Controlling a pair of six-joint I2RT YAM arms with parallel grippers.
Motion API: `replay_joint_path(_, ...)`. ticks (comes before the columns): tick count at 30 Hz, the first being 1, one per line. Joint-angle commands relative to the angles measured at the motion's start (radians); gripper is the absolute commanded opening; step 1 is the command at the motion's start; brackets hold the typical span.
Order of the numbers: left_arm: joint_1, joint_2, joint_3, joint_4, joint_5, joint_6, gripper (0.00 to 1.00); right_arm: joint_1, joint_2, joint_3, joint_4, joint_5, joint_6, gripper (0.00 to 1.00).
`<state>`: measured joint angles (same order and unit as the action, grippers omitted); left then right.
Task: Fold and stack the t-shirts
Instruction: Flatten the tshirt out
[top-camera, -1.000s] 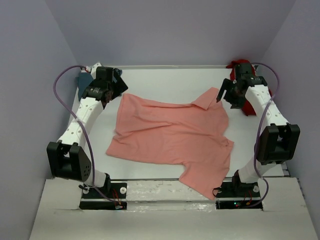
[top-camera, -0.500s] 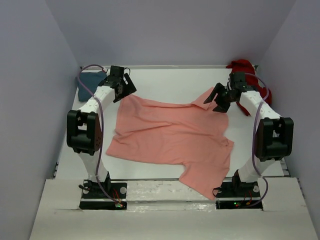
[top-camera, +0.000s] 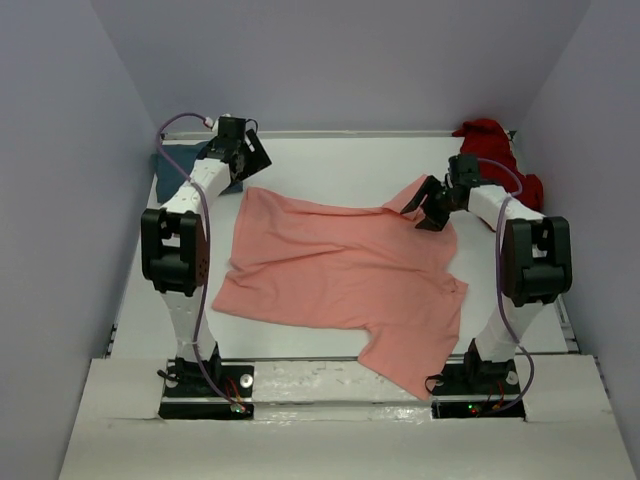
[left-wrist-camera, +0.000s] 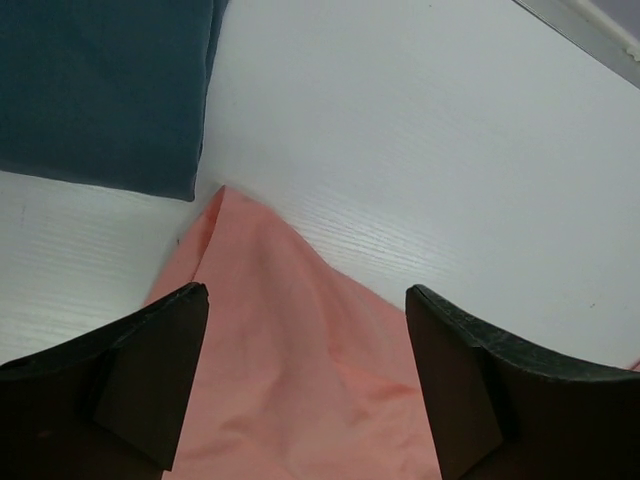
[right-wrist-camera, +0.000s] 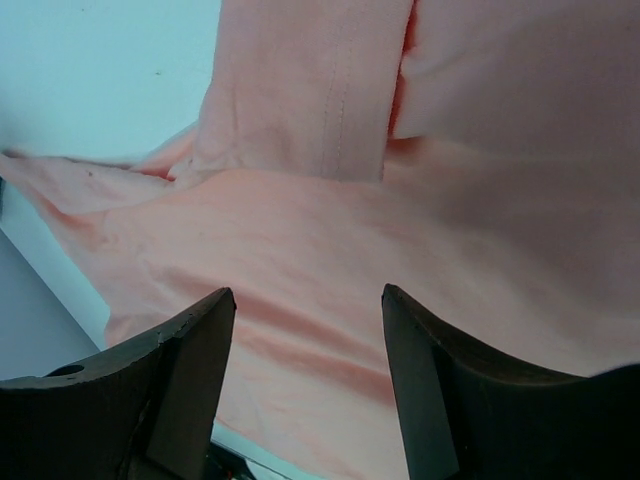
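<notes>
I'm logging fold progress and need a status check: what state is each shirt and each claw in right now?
salmon-pink t-shirt: spread out, unfolded, wrinkled.
teal t-shirt: folded flat, far-left corner.
dark red t-shirt: crumpled heap, far-right corner.
left claw: open, over the pink shirt's far-left corner, nothing held.
right claw: open, over the pink shirt's far-right sleeve, nothing held.

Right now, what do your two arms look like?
The left arm and right arm are white links with blocky black joints, a lilac cable looping along each. The left gripper and right gripper are black, with two wedge-shaped fingers.
</notes>
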<state>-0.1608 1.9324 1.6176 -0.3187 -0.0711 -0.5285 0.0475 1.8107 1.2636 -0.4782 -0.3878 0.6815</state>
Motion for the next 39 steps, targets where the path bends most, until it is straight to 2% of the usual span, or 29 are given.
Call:
replay_joint_path(1, 0.017, 0.057, 0.071, -0.020, 0.030, 0.028, 0.88, 0.008, 0.022, 0.000, 0.075, -0.014, 0.015, 0.66)
replay_joint_path(14, 0.058, 0.237, 0.199, -0.042, 0.114, 0.036, 0.87, 0.017, 0.087, 0.033, 0.112, 0.017, 0.021, 0.64)
replay_joint_path(24, 0.064, 0.235, 0.202, -0.051, 0.099, 0.059, 0.87, 0.017, 0.160, 0.080, 0.141, 0.058, 0.018, 0.47)
replay_joint_path(26, 0.069, 0.232, 0.202, -0.052, 0.097, 0.065, 0.87, 0.017, 0.167, 0.095, 0.141, 0.059, 0.021, 0.39)
replay_joint_path(35, 0.078, 0.238, 0.223, -0.062, 0.096, 0.074, 0.87, 0.017, 0.185, 0.135, 0.139, 0.081, 0.003, 0.36)
replay_joint_path(36, 0.076, 0.240, 0.229, -0.066, 0.096, 0.074, 0.87, 0.017, 0.190, 0.141, 0.139, 0.079, 0.001, 0.15)
replay_joint_path(38, 0.076, 0.241, 0.229, -0.066, 0.097, 0.076, 0.87, 0.017, 0.193, 0.146, 0.141, 0.078, 0.001, 0.00)
replay_joint_path(39, 0.076, 0.241, 0.229, -0.066, 0.097, 0.076, 0.87, 0.017, 0.196, 0.149, 0.139, 0.073, 0.004, 0.00)
